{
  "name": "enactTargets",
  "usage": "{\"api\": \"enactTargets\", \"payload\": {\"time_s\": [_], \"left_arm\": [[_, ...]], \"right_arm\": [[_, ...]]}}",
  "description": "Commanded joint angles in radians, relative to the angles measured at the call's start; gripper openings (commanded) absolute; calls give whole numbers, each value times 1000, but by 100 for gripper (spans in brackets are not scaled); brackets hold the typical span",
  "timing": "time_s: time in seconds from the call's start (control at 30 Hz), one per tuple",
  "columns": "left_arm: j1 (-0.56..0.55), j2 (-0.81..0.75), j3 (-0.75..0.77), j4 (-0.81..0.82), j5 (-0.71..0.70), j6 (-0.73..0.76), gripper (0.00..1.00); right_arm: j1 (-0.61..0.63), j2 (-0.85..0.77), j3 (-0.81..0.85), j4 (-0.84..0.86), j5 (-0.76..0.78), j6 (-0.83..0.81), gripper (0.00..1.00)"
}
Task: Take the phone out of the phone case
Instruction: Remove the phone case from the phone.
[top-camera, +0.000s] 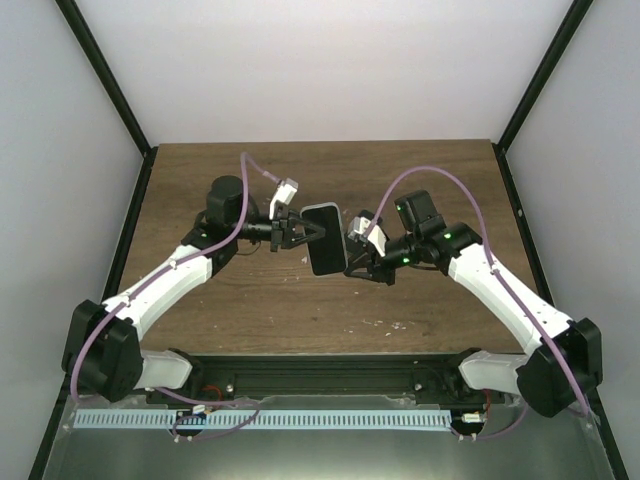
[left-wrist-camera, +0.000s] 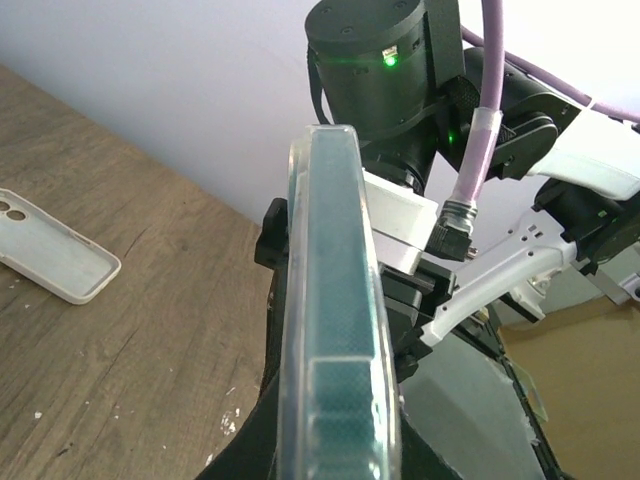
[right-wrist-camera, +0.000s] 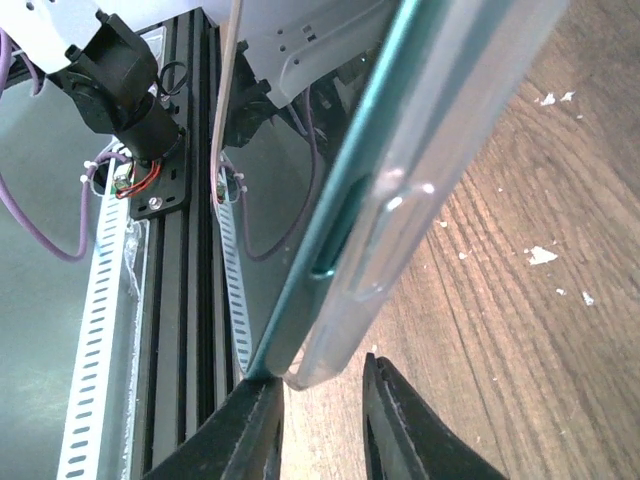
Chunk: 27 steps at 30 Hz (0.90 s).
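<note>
A dark teal phone (top-camera: 325, 238) in a clear phone case (right-wrist-camera: 440, 170) is held up on edge above the table's middle. My left gripper (top-camera: 298, 234) is shut on its left side. In the left wrist view the cased phone (left-wrist-camera: 335, 300) runs edge-on between the dark fingers (left-wrist-camera: 245, 445). My right gripper (top-camera: 352, 268) is at the phone's lower right corner. In the right wrist view its jaws (right-wrist-camera: 318, 385) stand slightly apart just below that corner. One fingertip (right-wrist-camera: 262, 395) touches the teal phone edge (right-wrist-camera: 335, 215), and the other stands clear of the case.
A second, white phone case (left-wrist-camera: 55, 258) lies open side up on the wooden table (top-camera: 250, 300), left of the held phone in the left wrist view. A black rail with a white cable chain (top-camera: 270, 418) runs along the near edge.
</note>
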Motion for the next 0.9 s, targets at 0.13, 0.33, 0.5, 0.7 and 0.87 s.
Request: {"api": "enactTargets", "payload": {"time_s": [0.13,0.33,0.5,0.7,0.87], "left_arm": [[-81,10,35,-54,166,-8,0],[-98,18,40,-74,164,5,0],[-118,31,44,-88,164,12,0],[-139,47,50,-110,161,25,0],[-149,63,63,-167,143,61,0]], "right_arm": [[-42,8,111,164,9,112,29],[-78,25,148,182,-79,157,44],[-91,33,166,210,-99,185,50],[-92,44,195,237,-132,212,53],[-117,36,227,273,-228,254,55]]}}
